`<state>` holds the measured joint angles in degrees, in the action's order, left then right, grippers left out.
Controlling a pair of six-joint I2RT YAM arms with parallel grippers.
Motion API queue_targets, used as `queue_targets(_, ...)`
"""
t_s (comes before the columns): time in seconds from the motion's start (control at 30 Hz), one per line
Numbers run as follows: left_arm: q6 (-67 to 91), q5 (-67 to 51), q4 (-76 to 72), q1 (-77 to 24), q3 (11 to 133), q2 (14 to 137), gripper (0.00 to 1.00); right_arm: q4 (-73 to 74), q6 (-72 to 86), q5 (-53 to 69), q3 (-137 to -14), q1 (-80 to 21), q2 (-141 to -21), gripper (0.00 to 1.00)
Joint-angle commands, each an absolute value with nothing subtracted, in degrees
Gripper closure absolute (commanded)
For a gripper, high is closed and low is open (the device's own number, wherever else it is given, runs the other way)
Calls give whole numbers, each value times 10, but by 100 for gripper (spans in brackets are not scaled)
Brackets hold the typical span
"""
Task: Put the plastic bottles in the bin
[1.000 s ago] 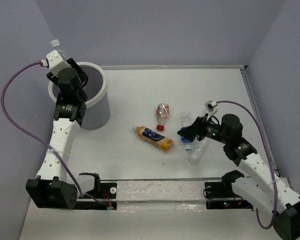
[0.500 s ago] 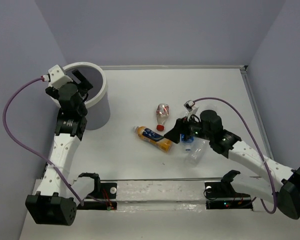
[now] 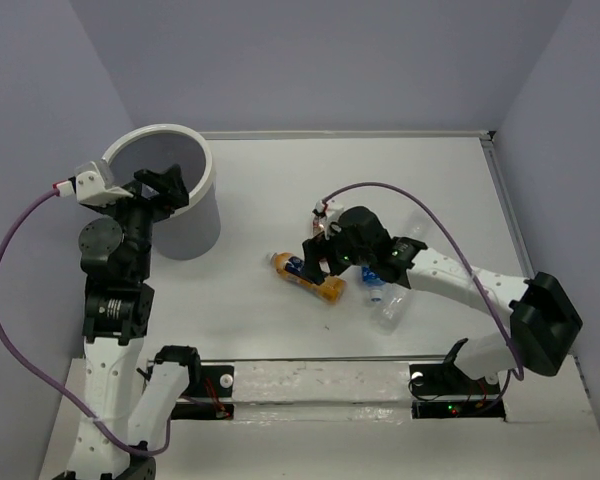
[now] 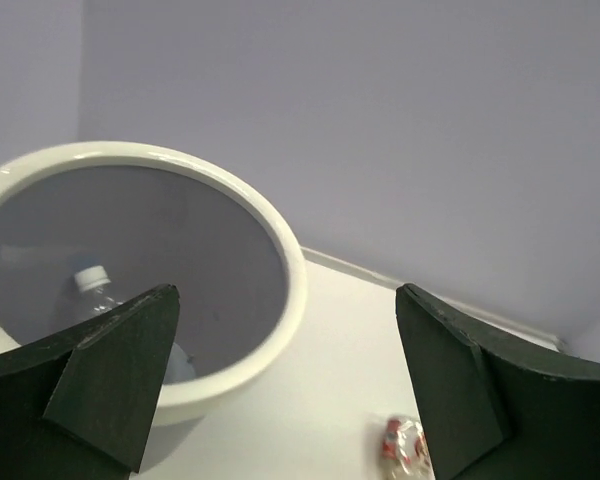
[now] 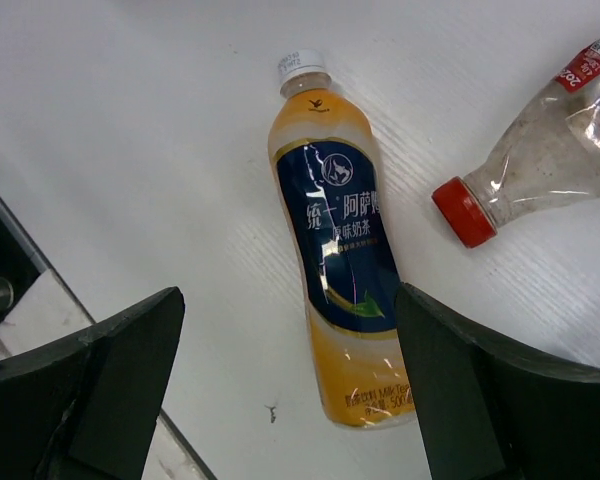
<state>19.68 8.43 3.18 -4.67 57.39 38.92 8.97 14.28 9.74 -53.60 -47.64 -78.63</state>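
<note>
The white bin [image 3: 196, 226] stands at the back left, and a clear white-capped bottle [image 4: 94, 287] lies inside the bin [image 4: 278, 262]. My left gripper [image 3: 164, 186] [image 4: 285, 298] hangs open and empty over the bin's near rim. A yellow-orange bottle with a dark blue label [image 3: 313, 280] [image 5: 344, 262] lies flat mid-table. My right gripper [image 3: 316, 254] [image 5: 290, 295] hovers open above it, one finger on each side, not touching. The red-capped clear bottle [image 5: 545, 158] [image 4: 404, 446] lies just beyond. A clear bottle [image 3: 391, 309] and a blue-labelled one [image 3: 372, 290] lie under the right forearm.
Grey walls close the table at the back and both sides. A raised strip [image 3: 491, 170] runs along the right edge. The black-and-white base rail [image 3: 310, 385] [image 5: 10, 290] spans the near edge, close to my right gripper's left finger.
My left gripper opened, dropped the clear bottle into the bin and drew back. The right arm swung left from the clear bottles to above the yellow-orange bottle, its jaws widening.
</note>
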Motion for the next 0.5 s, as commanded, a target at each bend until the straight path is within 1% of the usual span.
queue_targets(0.0,207,-77,88,-47,550,337,1,147,68,51,-619,-501,-844,9)
queue_targets(0.03,206,-114,95,-47,538,325,1,155,59,39,-633,-510,-875,9)
queue_targets(0.13,209,-159,126,-47,525,287,1,185,24,22,-690,-525,-924,8)
queue_targets(0.17,210,-182,135,-47,519,278,1,193,14,18,-704,-525,-958,8)
queue_targets(0.3,212,-210,180,-47,512,242,1,224,-21,3,-767,-537,-1036,5)
queue_targets(0.37,206,-207,195,-47,516,236,1,228,-25,4,-793,-537,-1062,5)
queue_targets(0.47,197,-204,210,-47,519,229,1,235,-29,-28,-821,-542,-1116,4)
